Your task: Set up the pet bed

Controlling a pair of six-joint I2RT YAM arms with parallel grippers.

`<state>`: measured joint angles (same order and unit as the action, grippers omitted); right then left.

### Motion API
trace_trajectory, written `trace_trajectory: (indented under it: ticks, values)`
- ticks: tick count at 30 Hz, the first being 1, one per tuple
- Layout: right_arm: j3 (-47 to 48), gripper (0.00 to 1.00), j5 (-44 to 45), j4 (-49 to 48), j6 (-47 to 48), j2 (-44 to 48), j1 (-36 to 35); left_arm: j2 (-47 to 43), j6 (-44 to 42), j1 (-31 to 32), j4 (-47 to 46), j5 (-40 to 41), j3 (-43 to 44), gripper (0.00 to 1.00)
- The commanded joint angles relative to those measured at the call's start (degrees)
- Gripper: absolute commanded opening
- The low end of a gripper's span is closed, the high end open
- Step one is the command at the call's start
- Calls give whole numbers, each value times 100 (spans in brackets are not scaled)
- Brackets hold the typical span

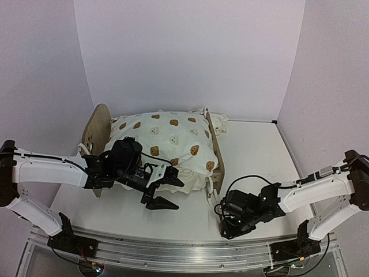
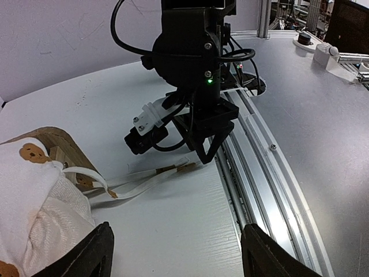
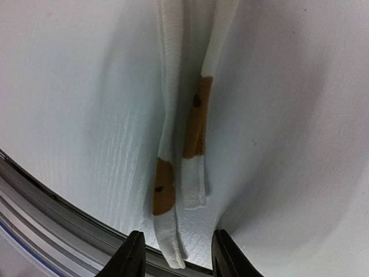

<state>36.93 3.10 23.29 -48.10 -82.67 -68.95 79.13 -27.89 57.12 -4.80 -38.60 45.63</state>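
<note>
I see the pet bed (image 1: 101,128) at the back middle of the white table (image 1: 259,156), its rounded light-wood end boards upright at either end and the cream bear-print duvet (image 1: 173,138) heaped over the frame, spilling down the near side. My left gripper (image 1: 177,195) hangs just in front of that near side, level with the drooping cloth, its jaws spread wide with nothing between them. Two tie strings (image 2: 144,182) run from the bed's corner across the table towards the aluminium rail (image 2: 271,173) at the front edge. My right gripper (image 1: 229,231) points straight down at the free ends of those strings, right beside the rail. From its wrist camera the fingertips (image 3: 131,257) stand somewhat apart, and the end of one string lies between them, flat on the table and not pinched.
</note>
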Motion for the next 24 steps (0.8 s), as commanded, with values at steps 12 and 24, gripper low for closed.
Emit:
trace_trajectory:
  ticks: [12,24]
  values:
    - [322,0,3,460,188,390,27,-103,232,9,-470,85,-76,74]
    - [212,0,587,1099,348,1193,1157,106,360,26,-613,-94,13,73]
